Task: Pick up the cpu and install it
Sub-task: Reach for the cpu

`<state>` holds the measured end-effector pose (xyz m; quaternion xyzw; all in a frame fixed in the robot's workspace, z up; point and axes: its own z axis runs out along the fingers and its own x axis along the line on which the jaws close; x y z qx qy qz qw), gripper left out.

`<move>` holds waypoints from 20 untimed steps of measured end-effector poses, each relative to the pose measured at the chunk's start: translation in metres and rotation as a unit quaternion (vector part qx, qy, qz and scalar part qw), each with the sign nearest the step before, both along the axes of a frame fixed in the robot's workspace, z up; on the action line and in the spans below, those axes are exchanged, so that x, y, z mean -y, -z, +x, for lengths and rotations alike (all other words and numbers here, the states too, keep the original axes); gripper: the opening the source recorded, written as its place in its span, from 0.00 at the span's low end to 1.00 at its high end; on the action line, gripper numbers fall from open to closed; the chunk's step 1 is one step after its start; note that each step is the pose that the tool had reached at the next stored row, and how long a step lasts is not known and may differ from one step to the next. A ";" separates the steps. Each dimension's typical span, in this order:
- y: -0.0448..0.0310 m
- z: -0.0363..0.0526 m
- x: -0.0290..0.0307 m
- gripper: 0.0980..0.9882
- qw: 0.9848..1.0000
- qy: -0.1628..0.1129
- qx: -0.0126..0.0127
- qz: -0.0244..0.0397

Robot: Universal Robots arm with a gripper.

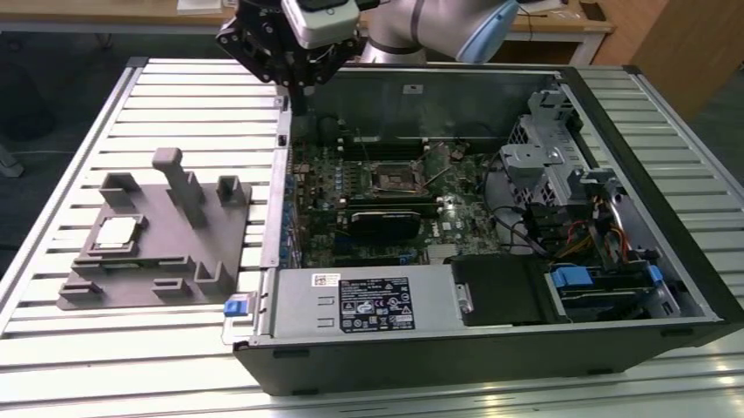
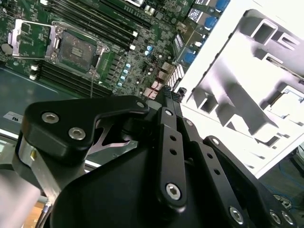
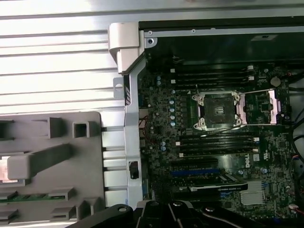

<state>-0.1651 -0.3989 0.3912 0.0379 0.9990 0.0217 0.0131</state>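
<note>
Your pincer (image 1: pixel 298 85) hangs pressed together and empty over the back corner of the computer case (image 1: pixel 489 348), near the surface's (image 1: pixel 174 96) far edge. The cpu (image 1: pixel 117 233) lies flat in a pocket of the grey fixture (image 1: pixel 174 252), toward the surface's edge at the exterior view's left and well apart from the pincer. To pick it up cleanly, you'd likely want to spread the fingers first, square them to the chip and grip only its thin edges. The socket (image 1: pixel 389 180) sits bare with its frame swung open.

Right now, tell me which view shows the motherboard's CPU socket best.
The first wrist view: it looks straight down on the socket, whole and open. The second wrist view shows the socket at a slant; the exterior view shows it farther off, inside the case.
</note>
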 end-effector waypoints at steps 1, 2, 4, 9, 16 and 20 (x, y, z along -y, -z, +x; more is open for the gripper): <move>0.0000 -0.0008 0.0000 0.01 1.000 0.000 0.000 0.000; 0.0001 -0.0017 0.0000 0.01 1.000 0.000 0.000 0.000; 0.0001 -0.0034 0.0000 0.01 1.000 0.000 0.000 0.000; 0.0002 -0.0077 0.0000 0.01 1.000 0.000 0.000 0.000; 0.0004 -0.0175 0.0000 0.01 1.000 0.000 0.000 0.000; 0.0004 -0.0226 0.0000 0.01 1.000 0.000 0.000 0.000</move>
